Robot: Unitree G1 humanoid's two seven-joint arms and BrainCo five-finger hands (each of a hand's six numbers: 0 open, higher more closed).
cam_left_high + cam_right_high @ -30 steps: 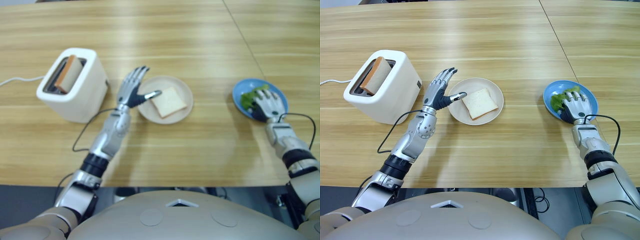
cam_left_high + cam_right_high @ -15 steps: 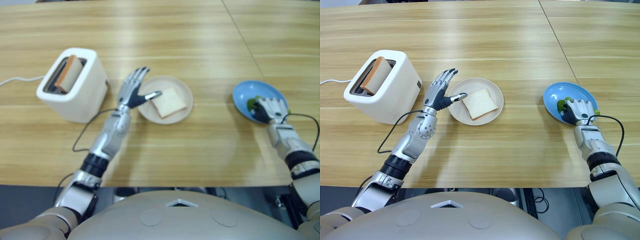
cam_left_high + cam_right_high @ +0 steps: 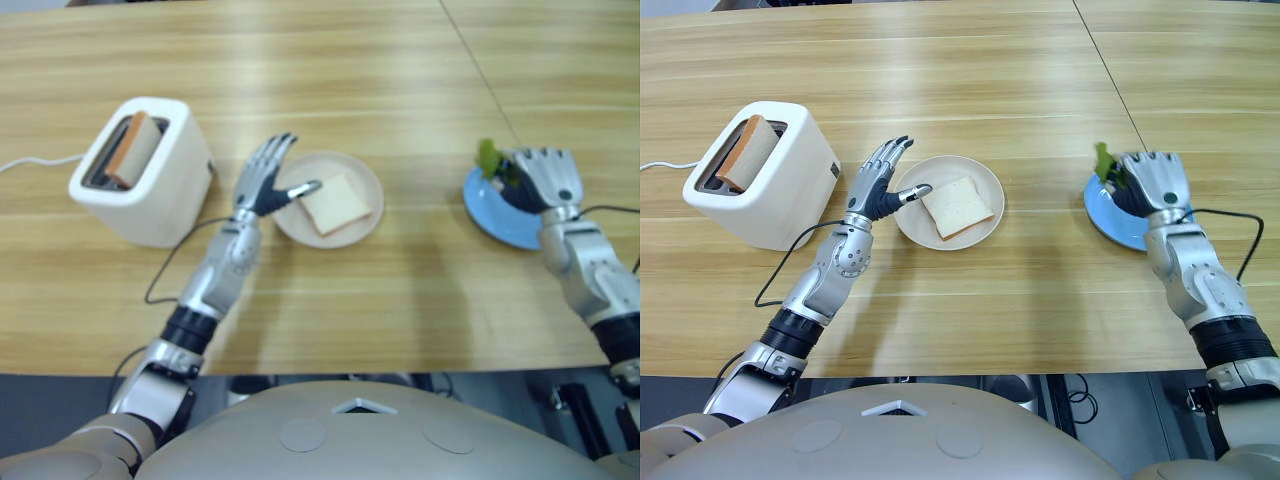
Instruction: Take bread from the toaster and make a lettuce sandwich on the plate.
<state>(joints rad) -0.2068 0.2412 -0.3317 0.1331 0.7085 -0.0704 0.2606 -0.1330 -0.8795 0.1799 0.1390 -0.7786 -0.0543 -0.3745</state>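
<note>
Right hand [image 3: 1152, 182]: fingers curled around a lettuce [image 3: 1106, 162] leaf, over the blue dish [image 3: 1110, 222]. The green frill pokes out at the hand's 10 o'clock. The dish is at 3 o'clock from the plate [image 3: 980, 178], well apart.

Left hand [image 3: 880, 185]: fingers spread, holding nothing, with the thumb tip over the plate, near the bread's left edge.

One bread slice [image 3: 956, 207] lies flat on the plate. A second slice [image 3: 742, 152] stands upright in the toaster [image 3: 770, 200], its top edge clear of the slot. The toaster is at 9 o'clock from the plate on the counter [image 3: 990, 90].

Handling, as judged:
- The lettuce is very light, limp and easily torn or bruised, and may be damp and slick.
- It needs a soft grip; a hard squeeze would crush it.
- Only a small part shows beyond the fingers, so I cannot tell how much of the leaf is secured.
- Expect it to flop and cling to the fingers on release, so open the hand low over the bread.
- The toaster slice is light, fairly stiff and crumbly at the crust. Pinch the exposed top edge across both faces and draw it straight up.
</note>
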